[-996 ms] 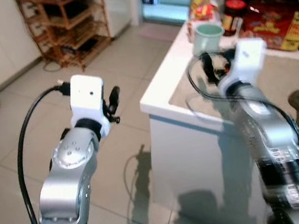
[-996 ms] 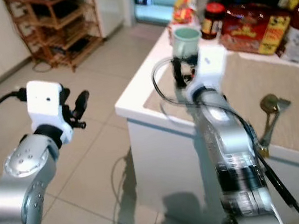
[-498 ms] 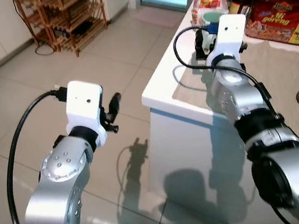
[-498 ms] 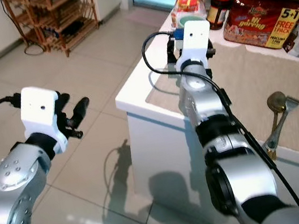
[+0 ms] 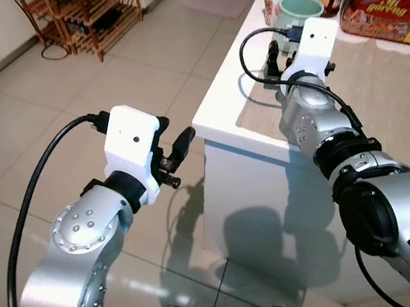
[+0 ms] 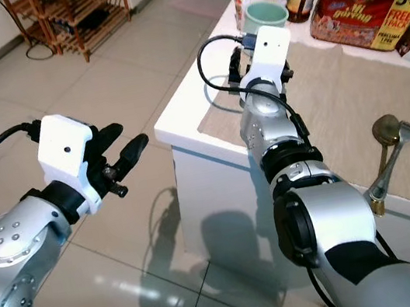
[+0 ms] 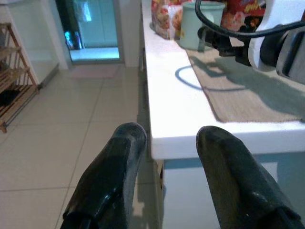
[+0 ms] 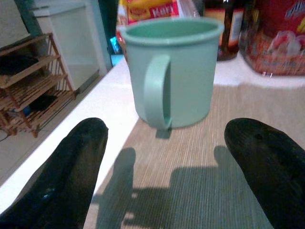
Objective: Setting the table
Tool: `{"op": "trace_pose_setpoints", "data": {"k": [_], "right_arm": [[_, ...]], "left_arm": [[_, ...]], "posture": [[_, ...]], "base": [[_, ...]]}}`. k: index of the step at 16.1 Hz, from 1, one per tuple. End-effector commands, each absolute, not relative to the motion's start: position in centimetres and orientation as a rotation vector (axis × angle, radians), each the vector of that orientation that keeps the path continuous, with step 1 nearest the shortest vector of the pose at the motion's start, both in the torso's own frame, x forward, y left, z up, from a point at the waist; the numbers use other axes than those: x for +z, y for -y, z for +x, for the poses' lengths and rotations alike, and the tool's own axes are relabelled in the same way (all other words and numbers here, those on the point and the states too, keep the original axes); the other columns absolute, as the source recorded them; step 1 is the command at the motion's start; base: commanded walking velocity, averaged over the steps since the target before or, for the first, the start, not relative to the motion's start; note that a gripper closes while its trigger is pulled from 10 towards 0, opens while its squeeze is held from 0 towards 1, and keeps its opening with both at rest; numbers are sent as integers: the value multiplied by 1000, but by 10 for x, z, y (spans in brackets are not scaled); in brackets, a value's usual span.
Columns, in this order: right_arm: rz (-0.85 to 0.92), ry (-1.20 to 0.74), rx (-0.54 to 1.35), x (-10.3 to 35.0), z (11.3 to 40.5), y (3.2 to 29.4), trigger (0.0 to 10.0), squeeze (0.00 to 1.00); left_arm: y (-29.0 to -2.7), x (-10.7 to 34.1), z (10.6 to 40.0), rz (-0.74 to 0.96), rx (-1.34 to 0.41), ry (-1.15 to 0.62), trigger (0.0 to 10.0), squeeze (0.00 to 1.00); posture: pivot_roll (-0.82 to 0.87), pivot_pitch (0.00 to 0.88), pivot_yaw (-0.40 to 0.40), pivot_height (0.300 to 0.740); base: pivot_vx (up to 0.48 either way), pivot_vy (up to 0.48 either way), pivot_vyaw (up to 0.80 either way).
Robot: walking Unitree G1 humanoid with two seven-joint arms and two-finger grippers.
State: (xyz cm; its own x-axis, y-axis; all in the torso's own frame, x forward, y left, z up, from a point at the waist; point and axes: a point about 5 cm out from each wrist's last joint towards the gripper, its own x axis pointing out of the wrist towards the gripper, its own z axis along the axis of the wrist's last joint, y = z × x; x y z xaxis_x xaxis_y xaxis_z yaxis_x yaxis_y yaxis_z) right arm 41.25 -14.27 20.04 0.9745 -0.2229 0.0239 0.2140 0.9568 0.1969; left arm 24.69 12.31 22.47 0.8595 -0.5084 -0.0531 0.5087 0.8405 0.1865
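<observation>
Eye views: right hand (image 6: 250, 43) over beige woven placemat (image 6: 321, 94) on white tabletop (image 5: 218, 116), near pale green plastic mug (image 5: 300, 8). Left hand (image 5: 176, 146) over floor, fingers parted, empty.
Right wrist view: fingers (image 8: 71, 167) spread wide, released, mug (image 8: 172, 71) just beyond.

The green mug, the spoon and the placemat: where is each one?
green mug (image 8: 174, 76), right wrist view, on its side wall beside the handle.
spoon (image 6: 384, 128), right eye view, on its bowl.
placemat (image 6: 326, 98), right eye view, on a bare woven patch.
</observation>
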Motion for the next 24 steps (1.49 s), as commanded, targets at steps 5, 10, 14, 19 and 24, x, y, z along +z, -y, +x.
{"op": "trace_pose_setpoints", "data": {"k": [5,10,14,19,24], "right_arm": [[219,119,-217,219,417,156,10000,0],[257,249,-80,240,418,142,10000,0],[221,265,-92,247,419,138,10000,0],[209,320,-92,269,421,136,10000,0],[207,350,-111,284,422,139,10000,0]], "left_arm": [[-126,244,236,233,-588,30,10000,0],[-124,256,232,234,-595,78,10000,0],[-119,259,228,242,-620,68,10000,0],[-120,260,225,248,-628,57,10000,0],[-120,260,222,249,-640,47,10000,0]], "posture": [[302,273,-88,740],[320,317,-127,740],[342,333,-130,740],[358,332,-133,740],[360,329,-136,740]], "base": [[0,0,0],[0,0,0],[0,0,0],[0,0,0],[0,0,0]]}}
